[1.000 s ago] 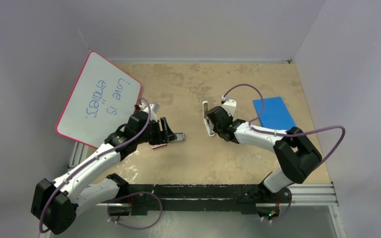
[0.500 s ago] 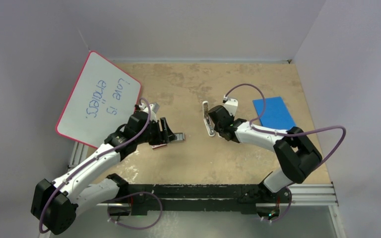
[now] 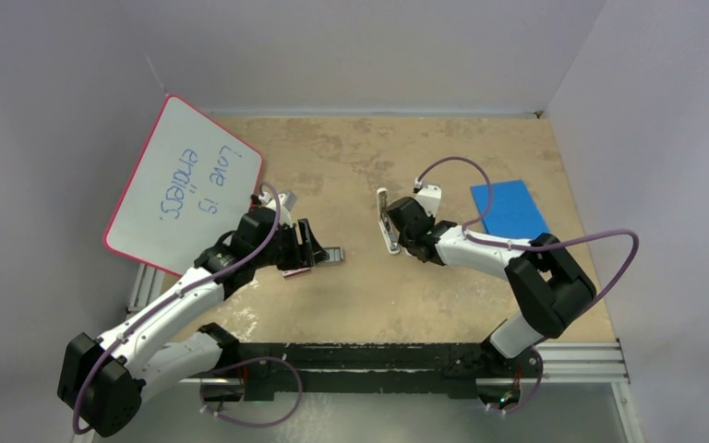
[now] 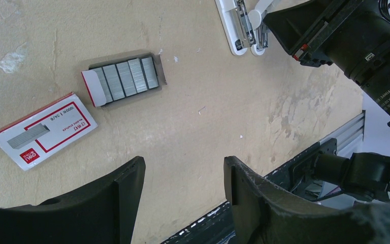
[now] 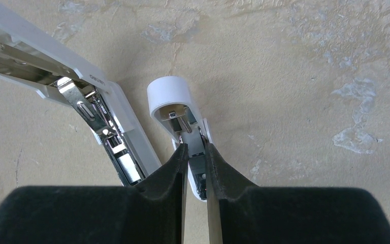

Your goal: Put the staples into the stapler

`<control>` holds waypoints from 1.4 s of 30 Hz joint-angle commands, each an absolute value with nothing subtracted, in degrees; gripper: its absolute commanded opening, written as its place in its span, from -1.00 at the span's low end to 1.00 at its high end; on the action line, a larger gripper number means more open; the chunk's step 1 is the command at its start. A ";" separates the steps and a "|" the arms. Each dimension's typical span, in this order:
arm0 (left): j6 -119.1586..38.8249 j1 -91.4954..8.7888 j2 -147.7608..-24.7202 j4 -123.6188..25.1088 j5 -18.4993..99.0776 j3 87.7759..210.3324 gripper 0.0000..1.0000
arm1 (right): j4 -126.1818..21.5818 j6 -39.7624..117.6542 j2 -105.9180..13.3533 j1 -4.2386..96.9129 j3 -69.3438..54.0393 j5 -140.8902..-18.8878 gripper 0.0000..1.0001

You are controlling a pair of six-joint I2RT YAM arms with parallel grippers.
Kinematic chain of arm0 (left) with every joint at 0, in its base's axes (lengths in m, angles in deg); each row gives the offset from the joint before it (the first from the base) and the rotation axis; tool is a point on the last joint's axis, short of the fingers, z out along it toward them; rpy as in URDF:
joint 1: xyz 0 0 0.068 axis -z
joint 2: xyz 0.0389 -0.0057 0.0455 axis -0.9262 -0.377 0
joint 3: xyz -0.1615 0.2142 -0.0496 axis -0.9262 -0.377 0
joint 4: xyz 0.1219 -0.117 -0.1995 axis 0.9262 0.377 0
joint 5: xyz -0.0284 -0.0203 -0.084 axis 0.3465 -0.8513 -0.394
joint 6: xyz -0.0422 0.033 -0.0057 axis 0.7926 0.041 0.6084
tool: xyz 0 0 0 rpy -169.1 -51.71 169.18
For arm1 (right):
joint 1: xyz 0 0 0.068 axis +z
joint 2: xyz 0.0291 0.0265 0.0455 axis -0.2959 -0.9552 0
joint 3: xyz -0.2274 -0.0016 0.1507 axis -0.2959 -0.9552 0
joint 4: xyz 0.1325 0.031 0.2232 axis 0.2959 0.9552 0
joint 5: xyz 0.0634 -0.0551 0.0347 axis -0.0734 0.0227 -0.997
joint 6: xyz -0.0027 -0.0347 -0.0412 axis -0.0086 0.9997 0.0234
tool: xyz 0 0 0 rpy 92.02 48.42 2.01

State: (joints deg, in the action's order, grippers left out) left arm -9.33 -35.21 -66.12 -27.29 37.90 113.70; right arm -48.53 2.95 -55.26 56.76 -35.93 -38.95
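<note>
Not loaded yet: seen from overhead, staples (image 4: 124,79) lie untouched at 8 o'clock of the splayed-open stapler (image 5: 101,84), left claw (image 4: 183,166) gaping empty above them, right claw (image 5: 195,152) pinched tight on stubby piece (image 5: 170,94) beside stapler.

On the table (image 3: 332,157), the staples (image 4: 127,77) lie just right of the cardboard box (image 4: 43,129). Further right lies the stapler (image 5: 56,66), a shorter piece (image 5: 175,101) just beside it. A whiteboard (image 3: 185,185) stands far left, a flat pad (image 3: 510,210) far right.
</note>
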 commanded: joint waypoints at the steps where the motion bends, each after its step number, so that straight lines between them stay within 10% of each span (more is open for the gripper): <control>1: -9.21 -35.49 -65.67 -28.57 38.29 114.50 0.16 | -49.23 3.35 -55.51 56.54 -35.02 -38.76 -0.64; 42: -8.90 -35.45 -64.84 -28.24 38.54 113.80 0.16 | -48.92 -1.42 -51.85 56.50 -39.02 -40.17 -0.58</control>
State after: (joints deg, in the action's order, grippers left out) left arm -9.31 -35.21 -66.06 -26.90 38.11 113.70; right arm -49.34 -0.35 -54.06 56.63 -37.94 -40.74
